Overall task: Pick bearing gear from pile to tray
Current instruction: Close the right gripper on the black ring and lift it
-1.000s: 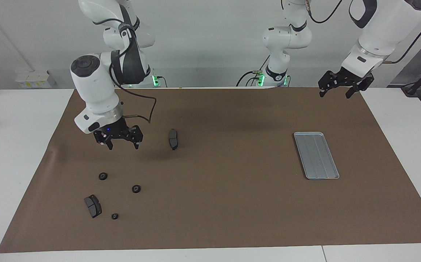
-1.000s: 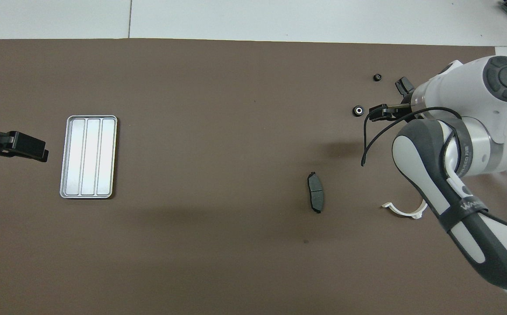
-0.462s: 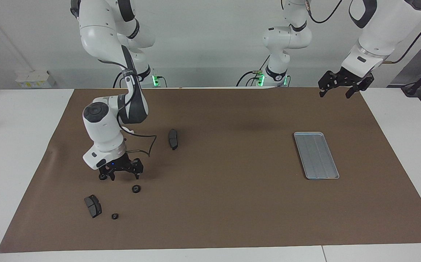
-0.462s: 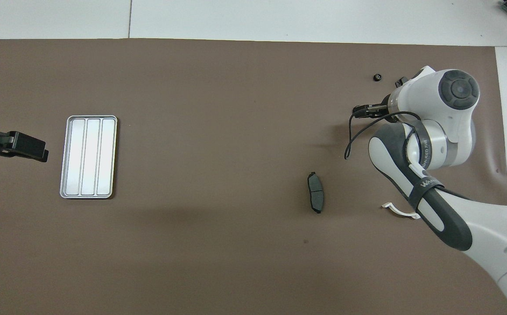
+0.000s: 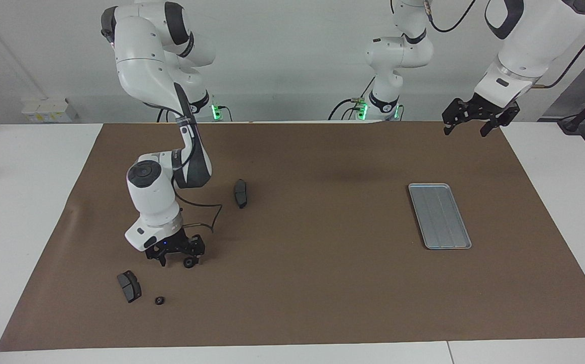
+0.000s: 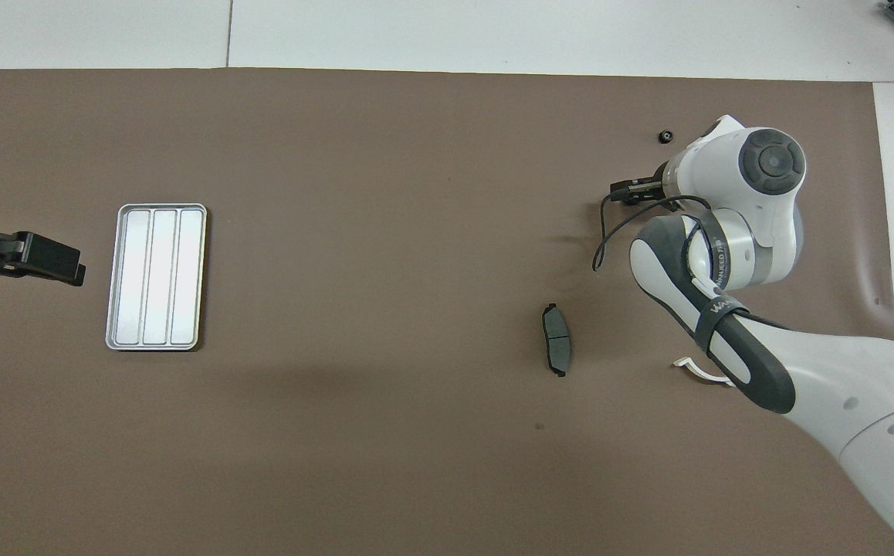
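The right arm is bent low over the pile at its own end of the brown mat (image 5: 323, 283), and its hand (image 5: 176, 259) is down at the surface with the fingers spread, one on either side of a small black gear (image 5: 189, 262). The gear sits on the mat between the fingertips; the hand is released around it, not clenched, and I cannot tell whether either finger touches it. From overhead the arm's wrist covers that spot.

Just past the hand, farther from the robots, lie a dark grey brake pad (image 5: 129, 286) and a second, tinier gear (image 5: 159, 300), near each other but apart. Another brake pad (image 5: 241, 192) lies nearer to the robots and more toward the middle of the mat. A white half-ring bracket (image 6: 692, 369) peeks out from under the right arm, close to the robots.

The silver tray (image 5: 439, 216) lies flat at the left arm's end of the mat, well apart from the pile. The left arm waits, its hand (image 5: 476, 123) raised above the mat's edge near its base, fingers open and holding nothing.
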